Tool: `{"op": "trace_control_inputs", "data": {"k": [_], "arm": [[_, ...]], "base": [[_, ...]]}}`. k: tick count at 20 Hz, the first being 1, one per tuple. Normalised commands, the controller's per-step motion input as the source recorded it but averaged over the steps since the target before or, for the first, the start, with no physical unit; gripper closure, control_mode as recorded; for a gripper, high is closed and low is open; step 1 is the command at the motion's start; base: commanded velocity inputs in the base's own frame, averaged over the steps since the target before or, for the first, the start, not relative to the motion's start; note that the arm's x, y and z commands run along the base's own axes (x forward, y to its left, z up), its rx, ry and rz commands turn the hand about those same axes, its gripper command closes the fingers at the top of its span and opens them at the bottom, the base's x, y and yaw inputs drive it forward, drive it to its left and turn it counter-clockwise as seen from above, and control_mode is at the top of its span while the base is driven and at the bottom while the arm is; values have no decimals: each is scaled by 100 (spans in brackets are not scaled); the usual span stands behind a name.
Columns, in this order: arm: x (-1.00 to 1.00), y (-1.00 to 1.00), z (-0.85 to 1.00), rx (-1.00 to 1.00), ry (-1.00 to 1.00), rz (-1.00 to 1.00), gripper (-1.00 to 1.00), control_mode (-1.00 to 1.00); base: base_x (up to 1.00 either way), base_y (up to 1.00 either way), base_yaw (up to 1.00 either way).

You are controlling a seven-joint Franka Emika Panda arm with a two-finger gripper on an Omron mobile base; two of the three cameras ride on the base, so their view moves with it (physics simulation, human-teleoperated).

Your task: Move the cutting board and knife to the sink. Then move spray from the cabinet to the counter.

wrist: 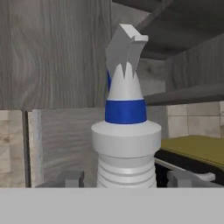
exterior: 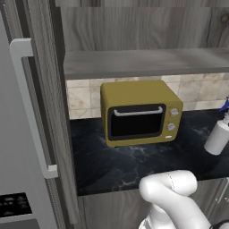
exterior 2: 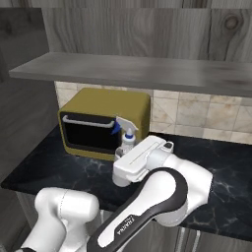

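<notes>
The white spray with its blue collar and trigger nozzle stands between my gripper's two fingertips, which are shut on its body low down. In the right base view my gripper holds the spray just in front of the yellow oven, low over the black counter. At the right edge of the left base view the spray leans tilted over the counter; I cannot tell whether it touches. The cabinet's grey shelf board runs above. The cutting board, knife and sink are out of view.
A yellow oven sits on the counter against the tiled wall, left of the spray. A tall grey fridge with a pale bar handle closes off the left side. The counter's front edge lies near the arm's base.
</notes>
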Motion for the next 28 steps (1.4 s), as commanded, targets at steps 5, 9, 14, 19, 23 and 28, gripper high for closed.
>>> {"op": "trace_control_inputs", "data": {"k": [5, 9, 14, 19, 23, 28], "arm": [[41, -1, -35, 0, -1, 4, 100, -100], [42, -3, -38, -1, 2, 4, 100, -100], [31, -11, -36, -3, 2, 2, 100, -100], [18, -17, -34, -4, 1, 2, 100, -100], [20, -16, -35, -4, 0, 1, 100, -100], [21, -11, -29, -3, 0, 2, 100, -100]], "base": [[0, 0, 0], [0, 0, 0], [0, 0, 0], [0, 0, 0], [0, 0, 0], [0, 0, 0]]}}
